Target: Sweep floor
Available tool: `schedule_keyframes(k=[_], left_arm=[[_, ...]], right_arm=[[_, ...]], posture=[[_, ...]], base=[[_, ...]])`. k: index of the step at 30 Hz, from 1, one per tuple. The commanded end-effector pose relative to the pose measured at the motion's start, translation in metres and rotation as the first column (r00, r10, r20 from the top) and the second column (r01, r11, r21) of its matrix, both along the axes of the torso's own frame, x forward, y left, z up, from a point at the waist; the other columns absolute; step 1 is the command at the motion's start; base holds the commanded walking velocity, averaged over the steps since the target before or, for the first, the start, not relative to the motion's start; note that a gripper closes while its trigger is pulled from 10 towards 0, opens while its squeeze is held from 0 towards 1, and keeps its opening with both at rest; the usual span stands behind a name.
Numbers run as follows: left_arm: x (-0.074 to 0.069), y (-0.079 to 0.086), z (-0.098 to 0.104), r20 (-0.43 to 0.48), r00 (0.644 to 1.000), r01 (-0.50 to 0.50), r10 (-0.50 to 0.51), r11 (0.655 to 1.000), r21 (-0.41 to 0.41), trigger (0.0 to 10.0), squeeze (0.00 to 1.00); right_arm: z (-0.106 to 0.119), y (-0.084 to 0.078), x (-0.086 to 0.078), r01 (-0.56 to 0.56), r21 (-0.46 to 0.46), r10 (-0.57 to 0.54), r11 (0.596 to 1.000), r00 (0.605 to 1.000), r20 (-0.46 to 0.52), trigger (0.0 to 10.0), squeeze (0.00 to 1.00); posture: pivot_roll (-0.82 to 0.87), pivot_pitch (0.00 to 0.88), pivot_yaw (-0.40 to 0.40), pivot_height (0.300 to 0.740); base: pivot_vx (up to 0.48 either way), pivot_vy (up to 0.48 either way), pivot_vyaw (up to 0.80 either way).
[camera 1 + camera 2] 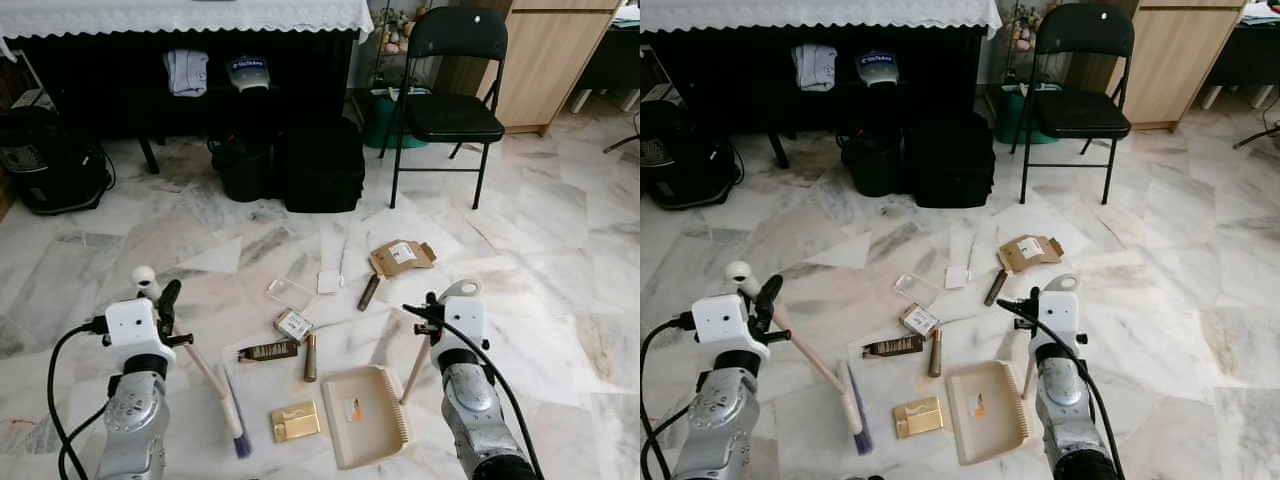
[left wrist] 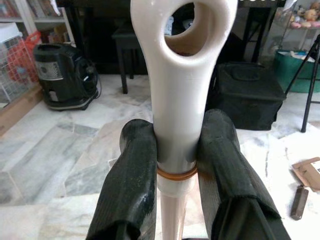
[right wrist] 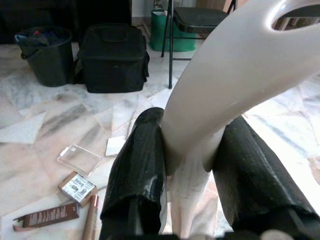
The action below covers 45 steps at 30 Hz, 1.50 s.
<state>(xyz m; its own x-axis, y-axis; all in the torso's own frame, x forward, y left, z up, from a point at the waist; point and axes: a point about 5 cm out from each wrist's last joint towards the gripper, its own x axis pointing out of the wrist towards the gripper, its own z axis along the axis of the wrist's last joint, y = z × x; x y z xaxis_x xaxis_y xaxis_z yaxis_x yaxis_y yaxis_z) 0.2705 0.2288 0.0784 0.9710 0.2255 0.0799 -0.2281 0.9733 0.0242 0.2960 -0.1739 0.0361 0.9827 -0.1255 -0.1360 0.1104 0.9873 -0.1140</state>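
My left gripper (image 1: 158, 298) is shut on the cream handle of a broom (image 2: 175, 100). The stick slants down to the purple-bristled brush head (image 1: 235, 412) on the marble floor. My right gripper (image 3: 192, 145) is shut on the upright handle of a beige dustpan (image 1: 365, 415), which lies flat on the floor between the arms with a small scrap in it. Litter is scattered ahead: a gold box (image 1: 295, 421), a brown tube (image 1: 310, 357), a dark wrapper (image 1: 267, 351), a small carton (image 1: 293, 324), a clear plastic lid (image 1: 289, 292), a white card (image 1: 329, 282), torn cardboard (image 1: 402, 256) and a dark stick (image 1: 369, 291).
Beyond the litter stand a black bag (image 1: 320, 165) and a black bucket (image 1: 243, 170) in front of a cloth-covered table (image 1: 190, 15). A black folding chair (image 1: 450, 100) is at the back right, and a vacuum cleaner (image 1: 45, 160) at the far left.
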Motion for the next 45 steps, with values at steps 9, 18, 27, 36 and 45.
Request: schedule_keyframes(k=[9,18,27,36,45], left_arm=[[-0.016,0.011,-0.007,-0.028,1.0,-0.003,0.003,1.0,0.019,10.0,0.0],[-0.023,0.018,-0.012,-0.076,0.996,0.055,-0.051,0.997,0.046,10.0,0.0],[-0.022,0.024,-0.01,-0.122,0.976,0.177,-0.179,0.984,-0.025,10.0,0.0],[-0.029,0.028,0.006,-0.081,0.981,0.181,-0.178,0.983,0.036,10.0,0.0],[-0.042,0.018,0.001,-0.053,0.993,0.105,-0.102,0.992,0.074,10.0,0.0]], right_arm=[[0.0,-0.001,-0.001,0.005,-0.016,-0.005,1.0,1.0,0.017,10.0,0.0],[-0.001,-0.001,-0.001,0.003,-0.017,-0.003,1.0,1.0,0.016,10.0,0.0],[0.001,-0.002,0.002,0.002,-0.02,-0.002,1.0,1.0,0.019,10.0,0.0],[0.002,0.0,0.005,0.0,-0.016,0.0,1.0,1.0,0.021,10.0,0.0],[0.002,0.003,0.005,-0.002,-0.008,0.002,1.0,1.0,0.029,10.0,0.0]], posture=[[0.08,0.081,-0.028,0.74],[0.08,0.078,-0.028,0.74],[0.09,0.089,-0.039,0.74],[0.11,0.087,-0.037,0.74],[0.1,0.093,-0.034,0.74]], base=[[0.0,0.0,0.0],[0.0,0.0,0.0],[0.0,0.0,0.0],[0.0,0.0,0.0],[0.0,0.0,0.0]])
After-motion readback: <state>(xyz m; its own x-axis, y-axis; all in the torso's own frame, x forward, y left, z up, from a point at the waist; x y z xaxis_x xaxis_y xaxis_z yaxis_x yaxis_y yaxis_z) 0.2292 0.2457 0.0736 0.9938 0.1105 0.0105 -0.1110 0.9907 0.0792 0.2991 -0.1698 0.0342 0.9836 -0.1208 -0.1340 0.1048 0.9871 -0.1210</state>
